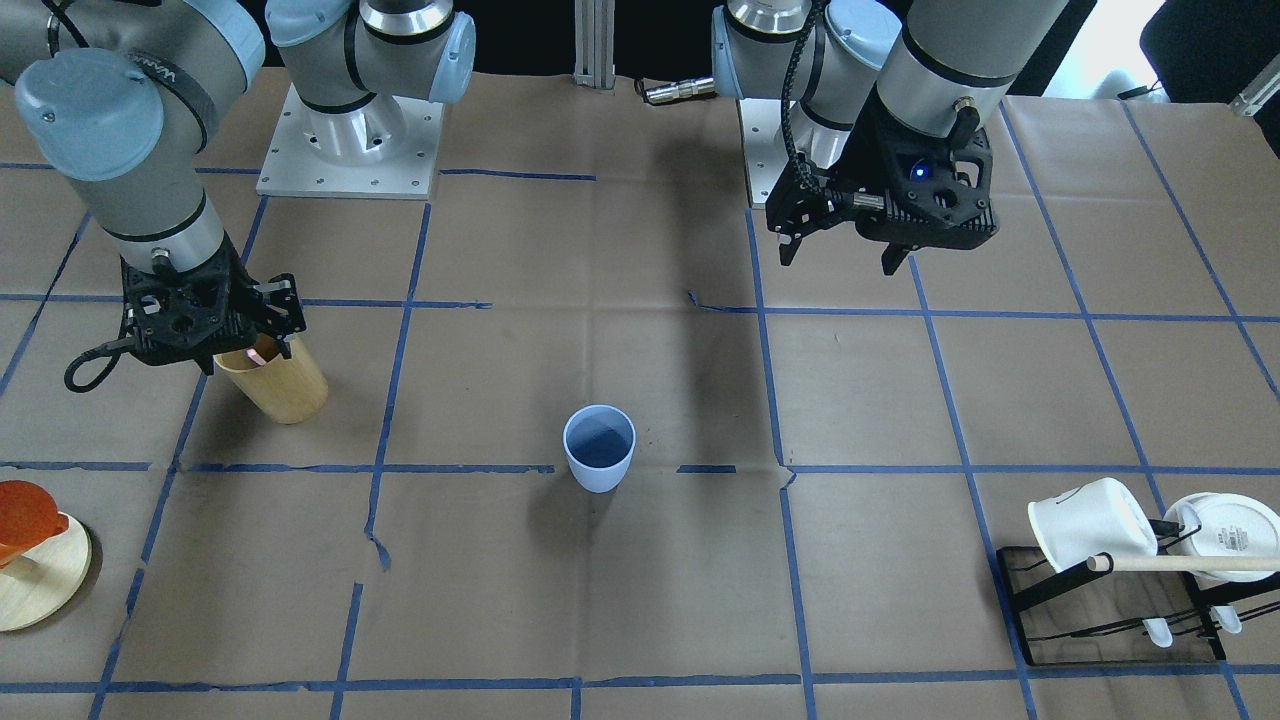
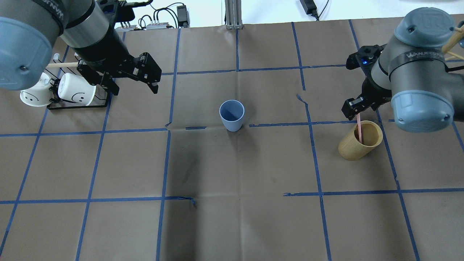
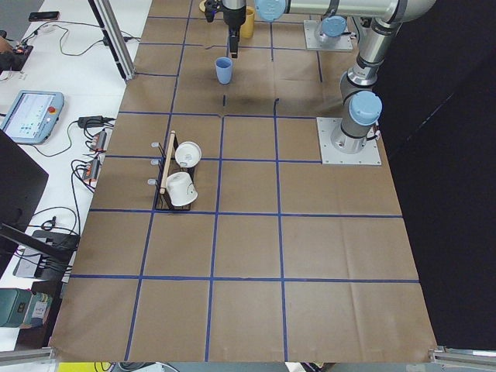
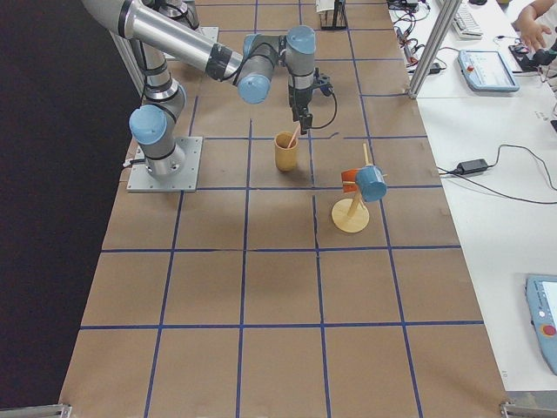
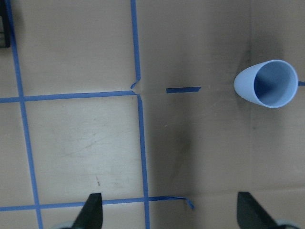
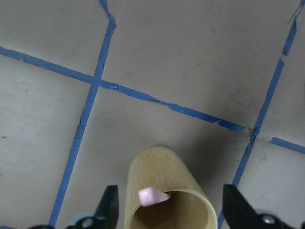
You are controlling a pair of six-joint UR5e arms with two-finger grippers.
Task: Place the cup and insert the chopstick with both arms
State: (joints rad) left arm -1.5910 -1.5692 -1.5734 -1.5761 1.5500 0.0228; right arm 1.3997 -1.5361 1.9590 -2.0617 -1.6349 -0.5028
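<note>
tally: 1 light-blue plastic tumbler (image 1: 599,447) | 1 tan wooden cup (image 1: 275,385) | 1 pale-pink stick (image 2: 360,127) | 2 white mugs (image 2: 76,94) | 1 orange cup (image 4: 349,179) | 1 darker-blue cup (image 4: 372,184) | 2 grey robot arms (image 1: 150,190)

1. The cup (image 2: 232,115) stands upright near the middle of the table (image 2: 253,217).
2. A second cup (image 2: 353,150) stands well to the robot's right of the cup, slightly nearer the robot.
3. The chopstick (image 2: 359,128) stands in that second cup, leaning on its rim.
4. The right gripper (image 2: 357,108) hangs directly over the second cup.
5. The left gripper (image 2: 134,85) hangs above the table on the robot's left of the cup.
6. A rack (image 2: 78,106) sits far to the robot's left of the cup, with two mugs (image 2: 76,93) on it.
7. A stand (image 4: 352,218) lies beyond the second cup from the cup.
</note>
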